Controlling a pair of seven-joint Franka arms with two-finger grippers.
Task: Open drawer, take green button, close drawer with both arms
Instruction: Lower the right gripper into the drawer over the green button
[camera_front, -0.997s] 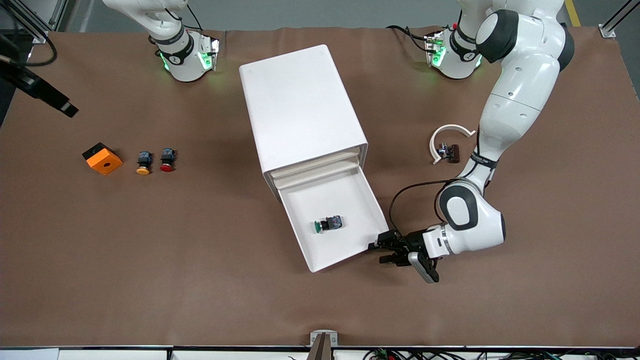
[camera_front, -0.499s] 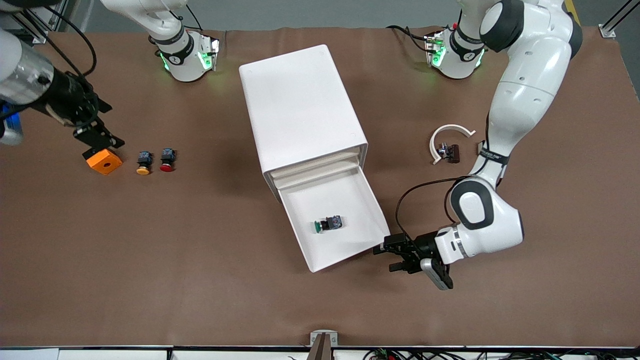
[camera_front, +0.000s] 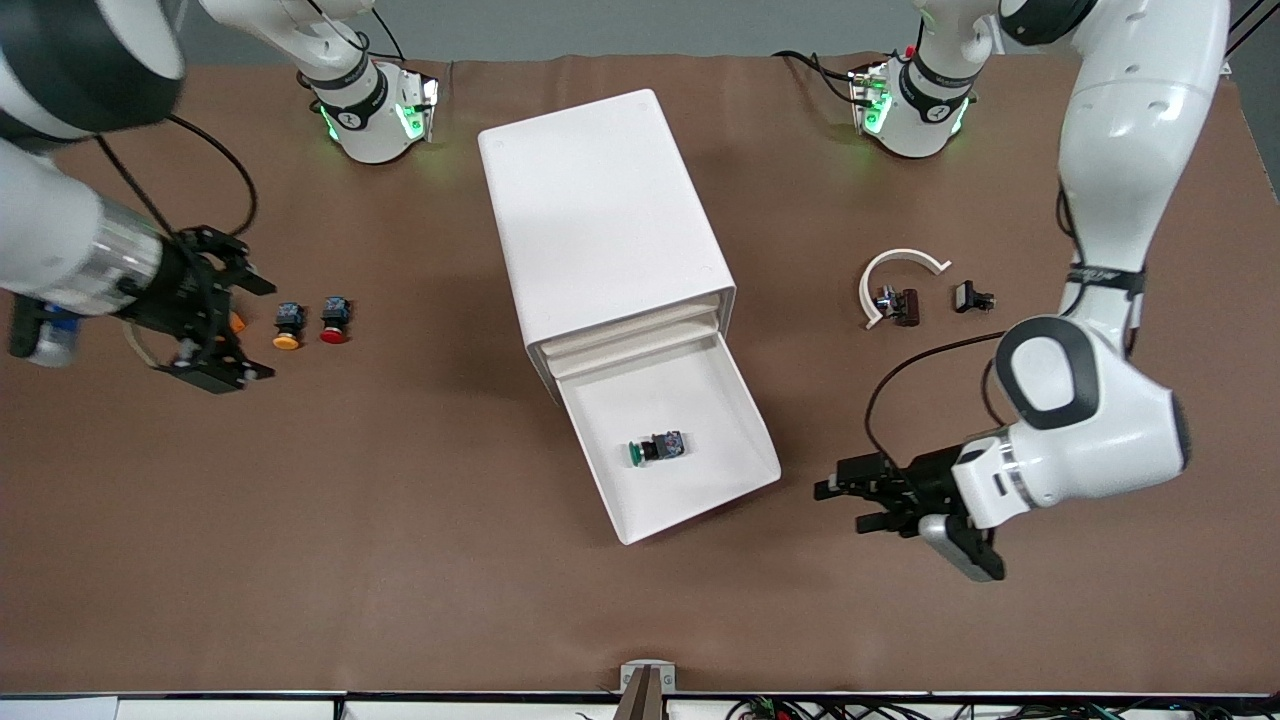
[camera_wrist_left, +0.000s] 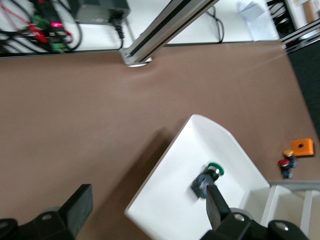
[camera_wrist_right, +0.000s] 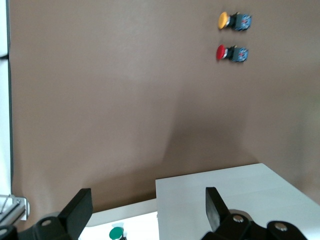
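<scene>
Drawer (camera_front: 690, 480) open; left gripper (camera_front: 850, 505), fingers apart, has backed off. Right gripper (camera_front: 215, 315), wide, swings in toward the button (camera_front: 655, 449).

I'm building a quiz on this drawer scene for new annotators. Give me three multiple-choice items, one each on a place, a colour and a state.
1. Where does the button lie?
A. On the cabinet top
B. In the drawer
C. Between the left gripper's fingers

2. What colour is the cap of the button in the drawer?
A. Green
B. Red
C. Yellow

3. What state is the left gripper in?
A. Shut on the button
B. Shut on the drawer's rim
C. Open, holding nothing

Answers:
1. B, it rests on the floor of the pulled-out lowest tray.
2. A, the round cap shows green in the front view and the left wrist view.
3. C, its fingers stand apart over bare table beside the drawer.
</scene>
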